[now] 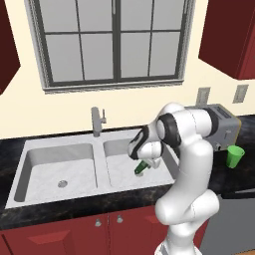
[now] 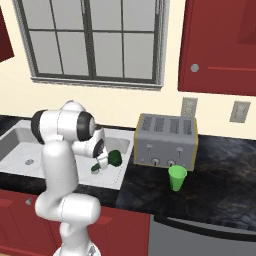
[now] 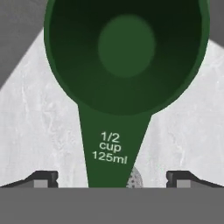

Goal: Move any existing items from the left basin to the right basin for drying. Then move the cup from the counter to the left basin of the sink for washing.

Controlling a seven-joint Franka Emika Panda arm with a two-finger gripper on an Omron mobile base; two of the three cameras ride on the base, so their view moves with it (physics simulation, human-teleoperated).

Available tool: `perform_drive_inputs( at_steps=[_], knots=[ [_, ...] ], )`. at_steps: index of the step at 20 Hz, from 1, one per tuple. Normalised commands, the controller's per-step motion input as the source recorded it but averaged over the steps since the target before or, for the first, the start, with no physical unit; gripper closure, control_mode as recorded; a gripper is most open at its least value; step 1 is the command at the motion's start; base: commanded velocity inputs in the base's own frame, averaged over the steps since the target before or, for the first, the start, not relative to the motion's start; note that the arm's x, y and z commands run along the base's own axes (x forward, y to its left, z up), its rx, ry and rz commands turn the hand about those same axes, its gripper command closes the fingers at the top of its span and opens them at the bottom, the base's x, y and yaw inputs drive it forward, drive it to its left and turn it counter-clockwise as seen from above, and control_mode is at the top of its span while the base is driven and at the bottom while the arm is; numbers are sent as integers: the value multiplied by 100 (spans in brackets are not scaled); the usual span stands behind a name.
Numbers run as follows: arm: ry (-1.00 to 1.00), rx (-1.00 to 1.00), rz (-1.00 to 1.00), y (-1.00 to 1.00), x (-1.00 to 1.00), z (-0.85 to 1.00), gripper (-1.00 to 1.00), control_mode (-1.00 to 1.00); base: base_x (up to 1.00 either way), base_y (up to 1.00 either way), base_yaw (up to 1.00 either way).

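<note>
The dark green bottle-like item point(image 1: 140, 168) point(image 2: 115, 158) is a measuring scoop marked "1/2 cup 125ml" point(image 3: 126, 48). It sits low inside the right basin point(image 1: 119, 177) point(image 2: 120, 142), its narrow handle pointing toward my hand. My gripper point(image 1: 144, 160) point(image 2: 100, 160) point(image 3: 112, 177) is open. Its fingers point(image 3: 43, 178) stand wide on either side of the handle, clear of it. The left basin point(image 1: 60, 167) point(image 2: 22, 150) holds nothing. The bright green cup point(image 1: 235, 156) point(image 2: 177, 177) stands upright on the black counter point(image 2: 210, 185), in front of the toaster.
A grey toaster point(image 1: 221, 127) point(image 2: 166, 141) stands right of the sink, just behind the cup. The faucet point(image 1: 97, 121) rises behind the divider. The right basin's drain point(image 3: 135, 177) shows under the handle. Dark red cabinets hang above on the right.
</note>
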Motion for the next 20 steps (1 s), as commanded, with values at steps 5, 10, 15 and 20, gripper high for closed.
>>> perform_drive_inputs(
  at_steps=[5,10,15,20],
  knots=[
    [-2,0,0,0,-24,41,-100,-100,0,0,0],
    [0,0,0,0,-23,45,-100,-100,0,0,0],
    [0,0,0,0,-18,45,-100,-100,0,0,0],
    [0,0,0,-2,-20,48,-100,-100,0,0,0]
  ],
)
